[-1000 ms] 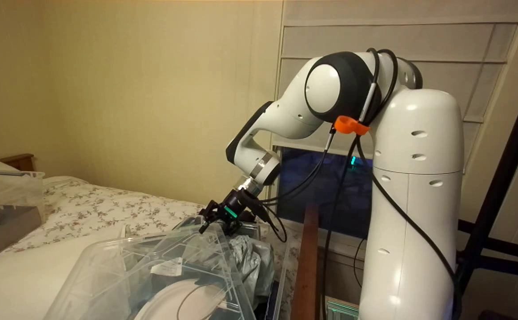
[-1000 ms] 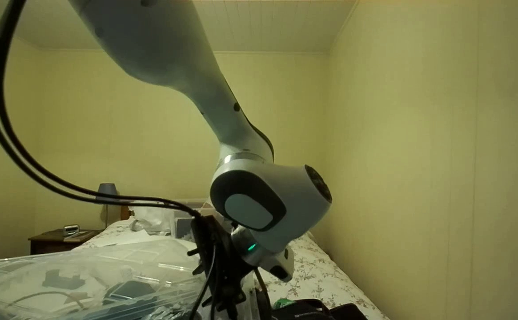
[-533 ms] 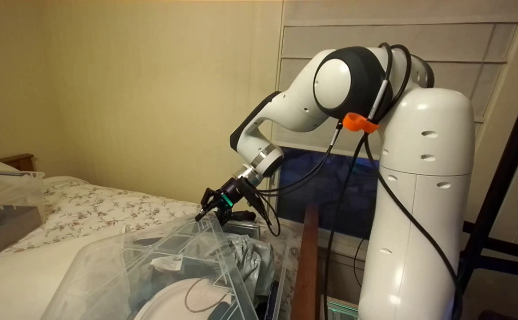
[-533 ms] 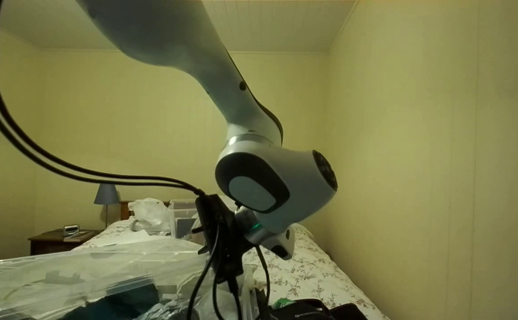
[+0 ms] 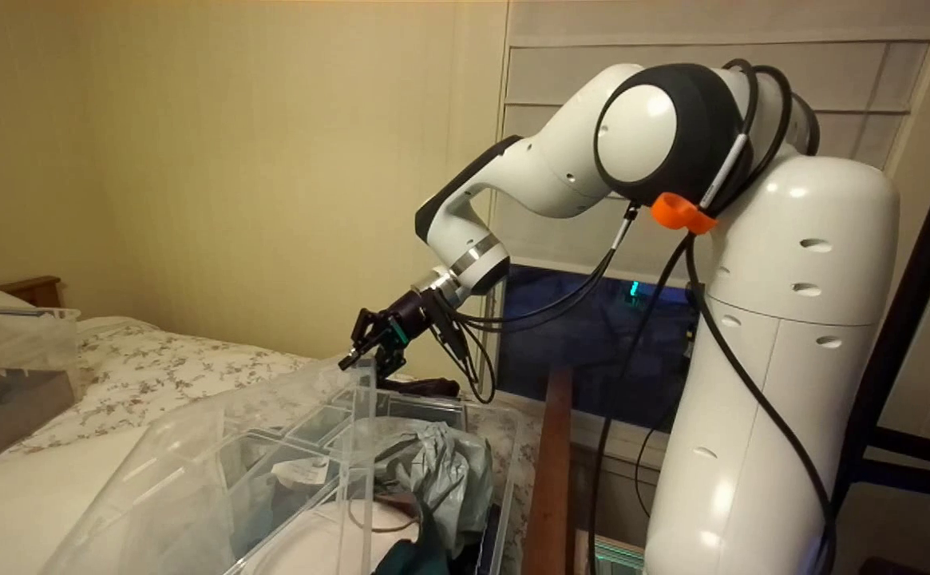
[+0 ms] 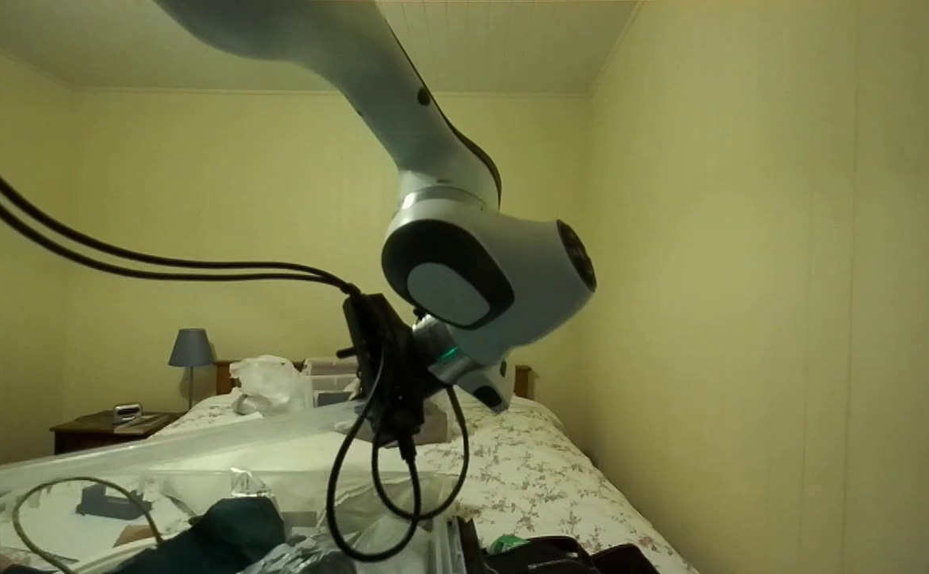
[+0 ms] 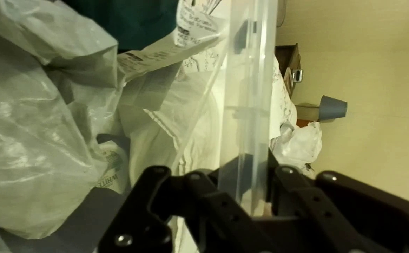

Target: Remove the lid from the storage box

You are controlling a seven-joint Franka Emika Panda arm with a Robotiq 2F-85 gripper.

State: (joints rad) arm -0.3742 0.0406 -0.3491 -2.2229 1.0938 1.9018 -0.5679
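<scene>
In an exterior view, the tool (image 5: 362,361) is clamped on the raised corner of the clear plastic lid (image 5: 169,463); from there it slopes down between 6 and 8 o'clock, over the clear storage box (image 5: 506,489). The lid's lower end leaves the frame; contact with the box there cannot be confirmed. The wrist view shows the grip: the lid rim runs between two fingers (image 7: 308,198) parted only by that rim.

Only the wrist view shows the bottle (image 7: 111,172) lettered "WHITE", at 9 o'clock from the tool, next to the grey plastic bag (image 7: 39,119). Only an exterior view shows the window (image 5: 564,347), at 3 o'clock from the tool.

The lid's side edge drops to 6 o'clock, well apart from the box rim at 4 o'clock; the bag and teal cloth (image 5: 417,557) lie uncovered between. A wooden rail (image 5: 556,471) stands just beyond that rim. Open air extends from the tool toward 11 o'clock.
</scene>
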